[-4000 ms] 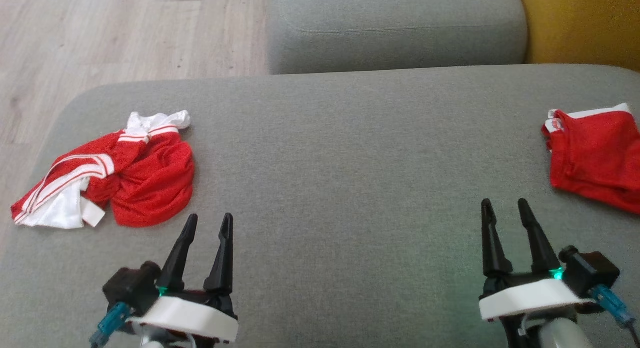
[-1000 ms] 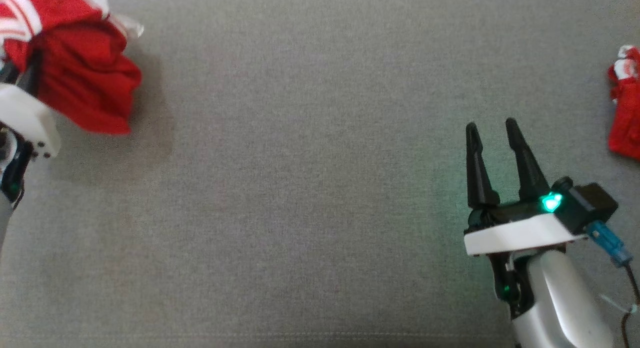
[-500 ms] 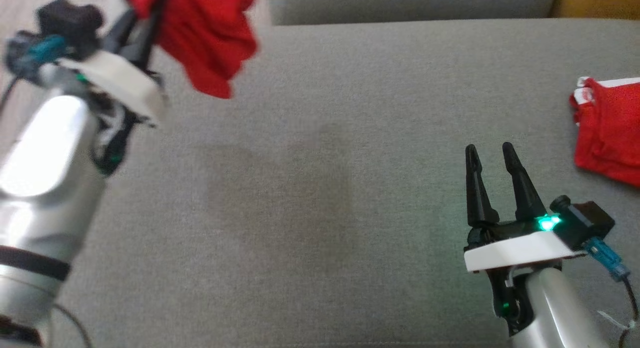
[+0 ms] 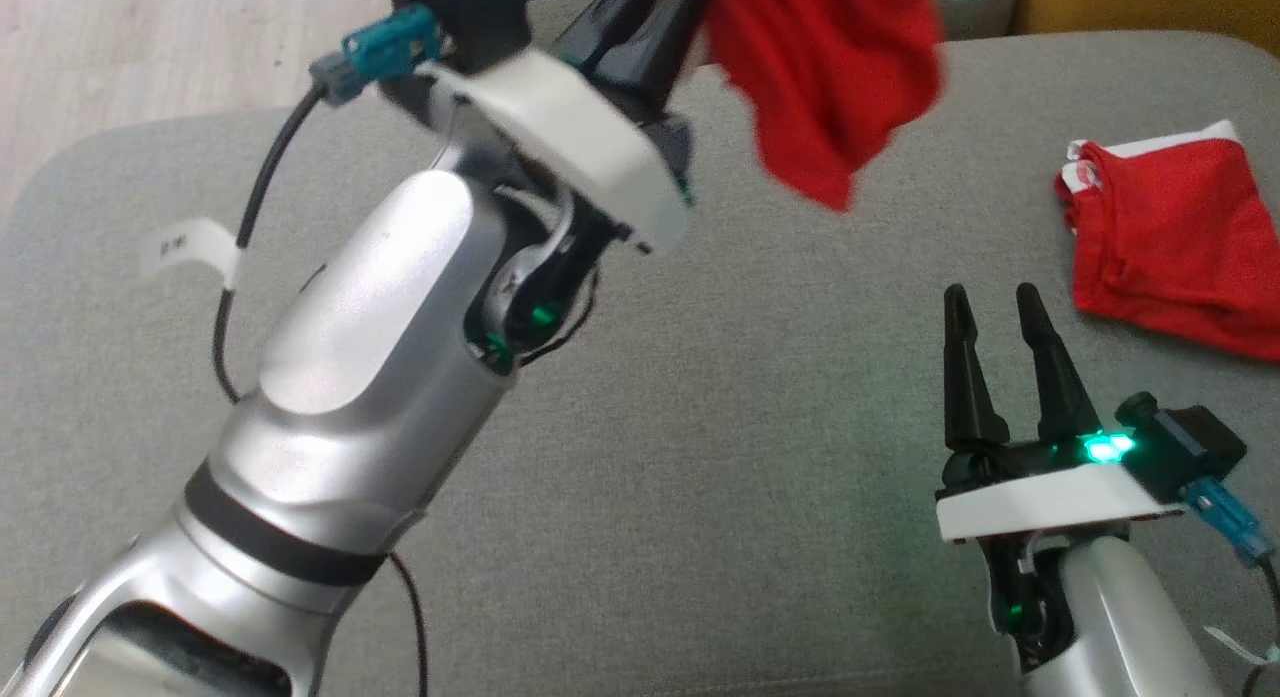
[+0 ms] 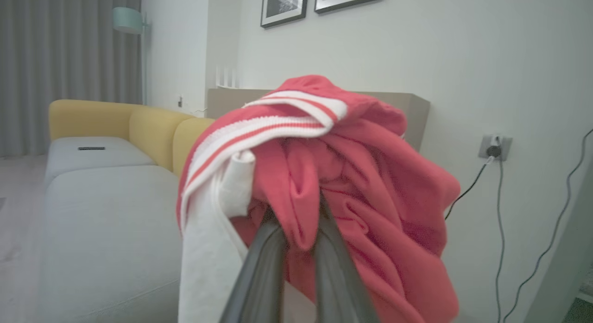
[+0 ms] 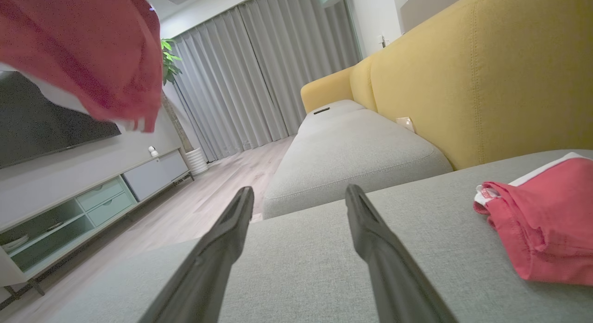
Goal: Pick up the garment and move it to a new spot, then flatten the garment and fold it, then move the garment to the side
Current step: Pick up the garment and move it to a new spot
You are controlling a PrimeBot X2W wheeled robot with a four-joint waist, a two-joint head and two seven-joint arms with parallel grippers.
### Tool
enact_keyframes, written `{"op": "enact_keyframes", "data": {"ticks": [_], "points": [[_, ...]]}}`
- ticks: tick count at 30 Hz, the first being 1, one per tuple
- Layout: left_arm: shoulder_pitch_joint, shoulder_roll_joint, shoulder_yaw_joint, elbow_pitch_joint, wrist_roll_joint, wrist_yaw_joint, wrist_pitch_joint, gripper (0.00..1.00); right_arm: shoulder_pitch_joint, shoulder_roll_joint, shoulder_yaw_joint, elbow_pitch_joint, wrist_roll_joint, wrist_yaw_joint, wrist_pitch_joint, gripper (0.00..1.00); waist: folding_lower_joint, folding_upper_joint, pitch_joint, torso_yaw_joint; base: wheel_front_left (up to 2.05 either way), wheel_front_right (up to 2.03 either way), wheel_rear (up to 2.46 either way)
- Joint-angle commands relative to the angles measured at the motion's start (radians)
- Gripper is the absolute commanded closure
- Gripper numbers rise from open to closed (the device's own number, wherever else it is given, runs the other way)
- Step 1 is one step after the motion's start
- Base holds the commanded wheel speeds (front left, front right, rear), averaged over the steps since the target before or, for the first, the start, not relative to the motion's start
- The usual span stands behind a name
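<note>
The garment (image 4: 820,87) is a crumpled red piece with white stripes, hanging in the air above the grey cushion (image 4: 760,427) at the top middle of the head view. My left gripper (image 4: 675,2) is shut on the garment, and the cloth hides its fingertips. In the left wrist view the garment (image 5: 356,174) bunches over both fingers (image 5: 268,249), a white part drooping on the left. My right gripper (image 4: 995,297) stands open and empty low at the right. From the right wrist, the garment (image 6: 92,49) hangs at the upper left, beyond the open right gripper (image 6: 299,193).
A second red garment (image 4: 1170,237) lies folded on the cushion's right side, just right of my right gripper. Another grey seat, a yellow sofa back (image 4: 1150,2) and wood floor (image 4: 150,47) lie beyond the cushion's far edge.
My left arm has swung the held garment from the far left, up and rightward to the top middle. The head camera has shifted too. The right gripper stays open in place.
</note>
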Motion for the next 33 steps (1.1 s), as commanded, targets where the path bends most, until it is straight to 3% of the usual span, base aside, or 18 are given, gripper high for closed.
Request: {"op": "enact_keyframes", "data": {"ticks": [1,4,8,15,21,23,33], "points": [[-0.068,0.017,0.045,-0.048,-0.010,0.011,0.008,1.00,-0.032,-0.001,0.022,-0.040,0.006,0.004,-0.011,0.00,0.0000,0.0000,0.007,-0.007,0.00,0.00,0.00],[-0.064,0.023,0.046,-0.080,-0.008,0.034,0.023,1.00,-0.035,-0.001,0.023,-0.045,0.010,0.004,-0.011,0.00,0.0000,0.0000,0.022,-0.020,0.00,0.00,0.00],[-0.013,0.085,0.053,-0.027,-0.010,0.036,0.036,1.00,-0.047,-0.001,0.033,-0.053,0.016,0.004,-0.011,0.00,0.0000,0.0000,0.050,-0.041,0.00,0.00,0.00],[0.051,0.213,0.060,0.200,-0.020,-0.028,0.037,1.00,-0.068,-0.001,0.042,-0.061,0.025,0.004,-0.011,0.00,0.0000,0.0000,0.106,-0.071,0.00,0.00,0.00],[0.052,0.238,0.048,0.384,-0.026,-0.090,0.023,1.00,-0.077,-0.001,0.044,-0.060,0.028,0.004,-0.011,0.00,0.0000,0.0000,0.127,-0.077,0.00,0.00,0.00],[0.042,0.239,0.047,0.431,-0.020,-0.094,0.006,0.00,-0.079,-0.001,0.046,-0.059,0.029,0.004,-0.011,0.00,0.0000,0.0000,0.128,-0.075,0.00,0.00,0.00],[-0.007,0.233,0.061,0.535,-0.012,-0.117,-0.106,0.00,-0.070,-0.001,0.038,-0.041,0.024,0.004,-0.011,0.00,0.0000,0.0000,0.090,-0.042,0.00,0.00,0.00]]}}
